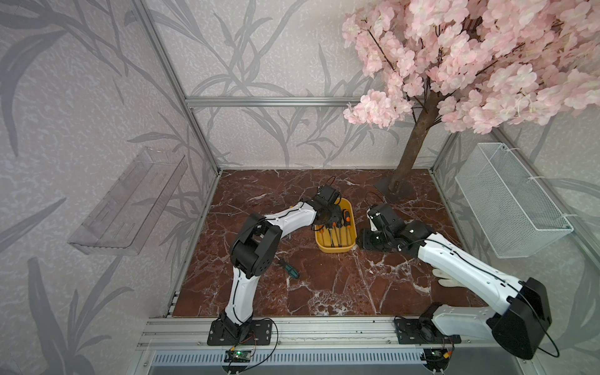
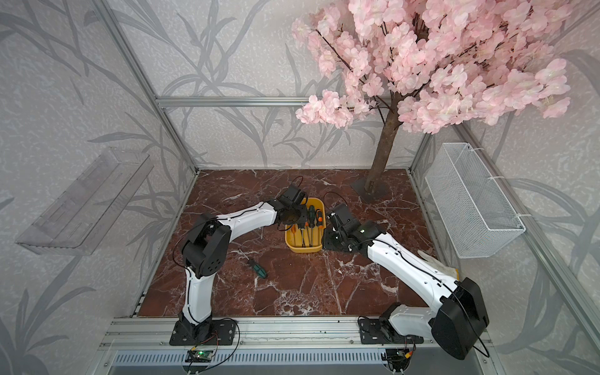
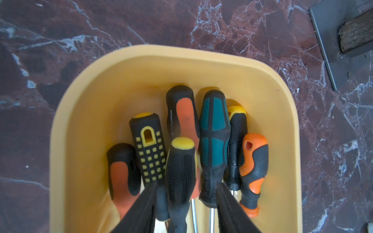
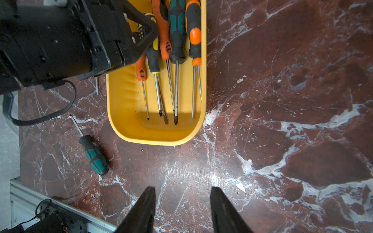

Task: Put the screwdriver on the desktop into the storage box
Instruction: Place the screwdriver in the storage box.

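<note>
Top views: L arm [image 1: 292,217] bent over storage box [image 1: 334,249], L jaws parted, empty; R jaws likewise.

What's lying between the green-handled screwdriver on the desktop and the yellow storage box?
Nothing: only bare desktop separates the green-handled screwdriver from the storage box, clearest in the right wrist view.

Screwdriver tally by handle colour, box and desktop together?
Orange-and-black screwdrivers: 3, all in the storage box
Yellow-and-black screwdrivers: 3, all in the storage box
Teal-and-black screwdrivers: 2, one in the storage box, one on the desktop
Handle mostly hidden by the left arm: 1, on the desktop
Total: 9
</note>
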Robot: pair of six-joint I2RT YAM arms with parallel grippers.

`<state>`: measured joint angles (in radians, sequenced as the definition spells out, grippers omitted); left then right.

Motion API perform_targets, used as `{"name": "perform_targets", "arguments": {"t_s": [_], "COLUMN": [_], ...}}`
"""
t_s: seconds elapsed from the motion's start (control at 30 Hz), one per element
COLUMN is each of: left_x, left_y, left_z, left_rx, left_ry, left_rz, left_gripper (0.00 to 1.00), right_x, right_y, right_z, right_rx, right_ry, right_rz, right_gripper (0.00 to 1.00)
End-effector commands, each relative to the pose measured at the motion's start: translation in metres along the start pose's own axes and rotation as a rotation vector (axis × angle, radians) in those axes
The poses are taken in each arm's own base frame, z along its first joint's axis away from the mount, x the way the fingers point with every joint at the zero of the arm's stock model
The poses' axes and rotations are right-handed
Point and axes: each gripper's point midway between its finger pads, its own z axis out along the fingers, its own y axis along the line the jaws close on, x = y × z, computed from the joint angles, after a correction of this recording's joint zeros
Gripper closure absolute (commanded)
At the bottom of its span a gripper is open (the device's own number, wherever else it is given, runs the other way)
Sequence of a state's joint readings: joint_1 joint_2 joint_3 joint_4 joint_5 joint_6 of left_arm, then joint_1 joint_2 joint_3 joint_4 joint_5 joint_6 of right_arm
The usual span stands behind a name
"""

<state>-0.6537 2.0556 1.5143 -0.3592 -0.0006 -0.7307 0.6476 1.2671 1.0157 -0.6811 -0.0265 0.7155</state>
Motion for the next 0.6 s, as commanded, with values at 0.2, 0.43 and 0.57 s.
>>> {"name": "perform_targets", "arguments": {"t_s": [0.2,0.43,0.57], "left_x": [-0.023,-0.029,-0.022], "left_y": [-0.013,-0.002,0.023], "left_z": [-0.039,-0.073,-0.089], "left_rx": [0.015,-0.009,-0.054], "left_ry": [-0.068,-0.118,-0.137], "left_rz": [0.053,0.061,0.035], "left_gripper": [0.47,0.41,0.36], "right_x": [-0.004,-0.009,-0.012], "right_y": [0.001,0.013,0.026], "right_z": [-0.002,-0.001,-0.002], "right_rx": [0.004,-0.015,-0.025], "right_ry": [-0.003,0.012,0.018], "right_rz": [0.013,0.000,-0.039], "right_gripper": [0.51,0.50,0.50]}}
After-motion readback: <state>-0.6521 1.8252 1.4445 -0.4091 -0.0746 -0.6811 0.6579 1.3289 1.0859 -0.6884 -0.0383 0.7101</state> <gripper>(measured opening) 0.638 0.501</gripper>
